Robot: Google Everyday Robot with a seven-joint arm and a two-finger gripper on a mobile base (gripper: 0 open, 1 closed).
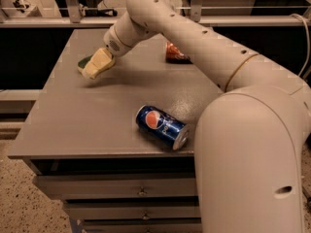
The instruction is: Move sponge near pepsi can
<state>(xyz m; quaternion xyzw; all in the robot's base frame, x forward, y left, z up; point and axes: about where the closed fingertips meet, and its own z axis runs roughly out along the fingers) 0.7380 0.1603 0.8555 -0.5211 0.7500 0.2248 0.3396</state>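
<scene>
The sponge (pixel 84 62) lies at the far left of the grey table (pixel 73 125); only part of its dark green top and yellow edge shows, since the rest is hidden under my gripper. My gripper (pixel 97 65) is down on top of the sponge, its cream tips covering most of it. The blue pepsi can (pixel 161 126) lies on its side near the table's front edge, right of the middle, well apart from the sponge.
An orange-red soda can (pixel 175 54) lies at the back of the table, partly hidden behind my arm (pixel 194 38). My arm's large elbow housing (pixel 248 154) fills the right foreground. Drawers (pixel 141 191) sit below the table top. A rail runs behind the table.
</scene>
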